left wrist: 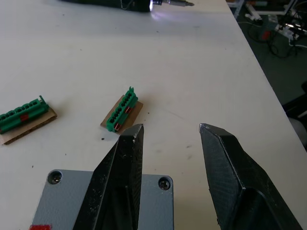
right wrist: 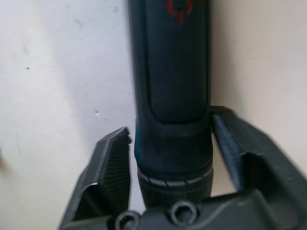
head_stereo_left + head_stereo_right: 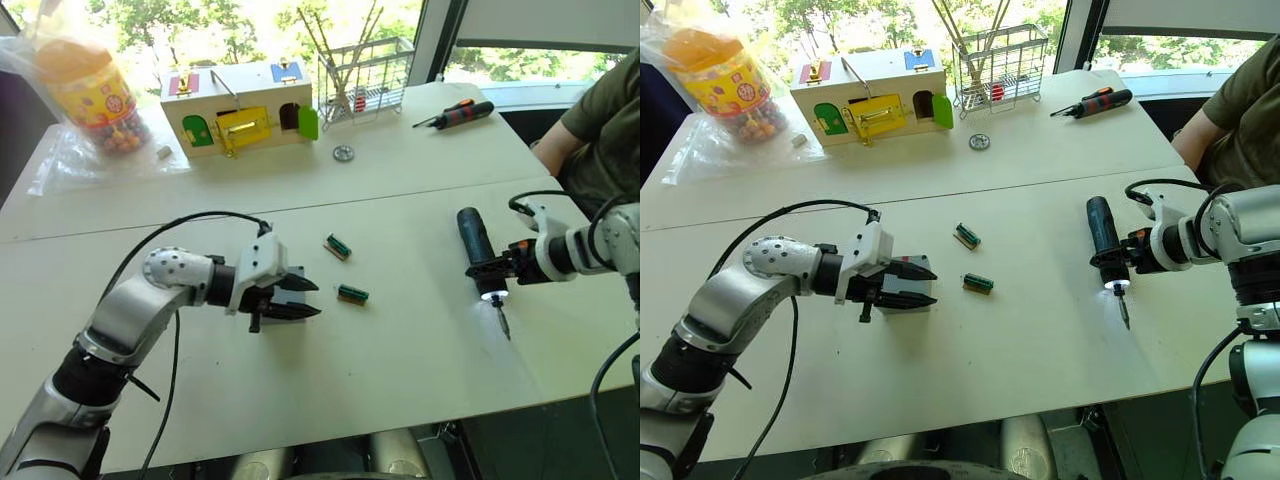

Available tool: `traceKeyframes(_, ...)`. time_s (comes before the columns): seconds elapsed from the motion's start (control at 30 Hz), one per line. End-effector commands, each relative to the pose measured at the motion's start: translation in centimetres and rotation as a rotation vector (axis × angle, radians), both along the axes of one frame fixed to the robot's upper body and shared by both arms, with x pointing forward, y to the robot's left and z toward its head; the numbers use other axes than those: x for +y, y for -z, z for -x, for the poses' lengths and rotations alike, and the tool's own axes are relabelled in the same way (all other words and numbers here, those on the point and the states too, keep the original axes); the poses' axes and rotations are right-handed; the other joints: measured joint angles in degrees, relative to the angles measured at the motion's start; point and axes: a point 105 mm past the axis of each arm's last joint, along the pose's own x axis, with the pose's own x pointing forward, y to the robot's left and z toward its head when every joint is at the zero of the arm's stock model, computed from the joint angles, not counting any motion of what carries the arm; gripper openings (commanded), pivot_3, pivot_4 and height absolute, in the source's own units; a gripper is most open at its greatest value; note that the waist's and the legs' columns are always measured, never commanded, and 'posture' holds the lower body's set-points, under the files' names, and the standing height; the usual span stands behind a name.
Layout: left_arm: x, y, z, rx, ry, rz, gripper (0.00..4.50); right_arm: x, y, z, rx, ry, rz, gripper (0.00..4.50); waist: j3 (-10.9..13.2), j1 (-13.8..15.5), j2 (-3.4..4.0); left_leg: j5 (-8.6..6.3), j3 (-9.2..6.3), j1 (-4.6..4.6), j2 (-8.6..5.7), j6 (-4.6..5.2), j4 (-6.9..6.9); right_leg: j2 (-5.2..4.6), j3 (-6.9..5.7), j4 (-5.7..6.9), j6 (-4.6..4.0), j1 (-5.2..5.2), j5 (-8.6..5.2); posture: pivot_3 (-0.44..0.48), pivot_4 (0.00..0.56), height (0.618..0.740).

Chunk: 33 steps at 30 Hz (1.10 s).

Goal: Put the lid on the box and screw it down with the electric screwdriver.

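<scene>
The left arm reaches forward, bent at the elbow, its black two-fingered left gripper (image 3: 300, 298) spread apart (nothing between the fingers (image 1: 122, 177)). The right gripper (image 3: 487, 268) is opening around the dark cylindrical electric screwdriver (image 3: 476, 243).

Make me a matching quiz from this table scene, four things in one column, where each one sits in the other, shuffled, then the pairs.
1. dark blue-black electric screwdriver
2. grey square box
3. red-and-black hand screwdriver
4. wooden toy house

A. far side, by the wire rack
B. far side, near the candy jar
C. between the right gripper's fingers
D. under the left gripper

Pairs: 1-C, 2-D, 3-A, 4-B
</scene>
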Motion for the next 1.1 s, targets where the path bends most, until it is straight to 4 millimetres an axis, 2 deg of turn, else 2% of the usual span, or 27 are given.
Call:
traceKeyframes(0.03,1.7,-1.4,-1.3,-0.055,-0.084,0.019,1.86,0.0,-2.1,-1.2,-0.118,-0.028,0.033,4.49,0.0,0.03,0.0,0.0,0.0,0.0,0.0,0.0,0.01,0.0,0.0,0.02,0.0,0.0,0.0,0.0,0.15,0.74)
traceKeyframes(0.1,3.0,-2.0,-2.3,-0.062,-0.157,0.04,1.86,0.5,-3.3,-1.8,-0.188,-0.063,0.02,4.49,0.0,0.04,0.0,0.0,0.0,0.0,0.0,0.0,0.02,0.0,0.0,0.02,0.0,0.0,0.0,0.0,0.15,0.74)
traceKeyframes(0.17,4.6,-2.8,-3.4,-0.067,-0.241,0.069,1.86,1.8,-5.9,-3.0,-0.341,-0.11,-0.003,4.49,0.0,-0.04,0.0,0.0,0.0,0.0,0.0,0.0,0.0,0.0,0.0,0.03,0.0,-0.02,0.0,0.0,0.15,0.74)
traceKeyframes(0.23,6.7,-3.4,-4.5,-0.061,-0.343,0.104,1.86,5.5,-9.4,-3.0,-0.522,-0.261,-0.095,4.49,0.01,-0.39,0.02,0.0,-0.01,0.0,0.0,0.0,-0.03,0.01,0.0,0.05,0.0,-0.06,0.0,0.0,0.15,0.74)
traceKeyframes(0.3,8.3,-3.3,-5.1,-0.044,-0.419,0.126,1.86,9.6,-10.7,-0.9,-0.601,-0.467,-0.172,4.49,0.02,-0.42,0.03,0.01,-0.01,0.0,0.03,-0.02,-0.11,0.04,0.01,0.08,0.01,-0.14,0.0,0.0,0.15,0.74)
traceKeyframes(0.33,9.0,-2.7,-5.2,-0.035,-0.447,0.111,1.86,11.6,-10.0,0.7,-0.616,-0.592,-0.164,4.49,0.02,-0.3,0.03,0.02,-0.05,0.0,0.06,-0.03,-0.14,0.06,-0.03,0.09,0.01,-0.15,0.0,0.0,0.15,0.74)
traceKeyframes(0.4,10.0,-1.3,-4.8,-0.002,-0.476,0.08,1.86,14.8,-7.4,3.8,-0.607,-0.817,-0.121,4.49,-0.05,-0.12,-0.08,0.01,-0.21,-0.01,0.08,-0.05,-0.2,0.07,-0.17,0.07,0.0,-0.15,0.0,0.0,0.15,0.74)
traceKeyframes(0.5,10.9,-0.2,-4.2,0.038,-0.506,0.06,1.86,18.0,-4.0,7.1,-0.562,-0.97,-0.169,4.49,-0.01,0.17,-0.18,0.0,-0.31,-0.07,-0.02,-0.05,-0.09,-0.03,-0.26,0.06,0.01,-0.05,0.0,0.0,0.15,0.74)
traceKeyframes(0.57,11.3,0.6,-3.9,0.059,-0.532,0.049,1.86,19.7,-2.2,8.6,-0.53,-1.008,-0.237,4.49,0.01,0.18,-0.19,0.0,-0.27,-0.1,-0.07,-0.04,0.24,-0.06,-0.21,0.07,0.01,0.07,0.01,0.0,0.15,0.74)
traceKeyframes(0.73,10.6,2.2,-2.8,0.08,-0.522,0.005,1.86,22.4,0.5,9.6,-0.484,-1.028,-0.3,4.49,0.0,0.33,-0.21,-0.04,-0.28,-0.04,-0.07,0.02,0.57,-0.03,-0.19,0.16,-0.05,0.27,0.07,0.0,0.15,0.74)
traceKeyframes(0.87,9.5,2.3,-2.2,0.088,-0.499,0.013,1.86,23.9,1.2,9.3,-0.472,-1.021,-0.336,4.49,0.0,0.3,-0.21,-0.07,-0.33,-0.05,-0.05,0.07,0.48,-0.01,-0.19,0.14,-0.04,0.19,0.07,0.0,0.15,0.74)
traceKeyframes(1.1,8.7,3.2,-2.0,0.091,-0.472,-0.021,1.86,24.4,2.5,7.9,-0.452,-0.998,-0.289,4.49,-0.01,0.03,-0.21,-0.06,-0.31,-0.05,-0.04,0.06,0.48,0.01,-0.21,0.14,-0.04,0.19,0.07,0.0,0.15,0.74)
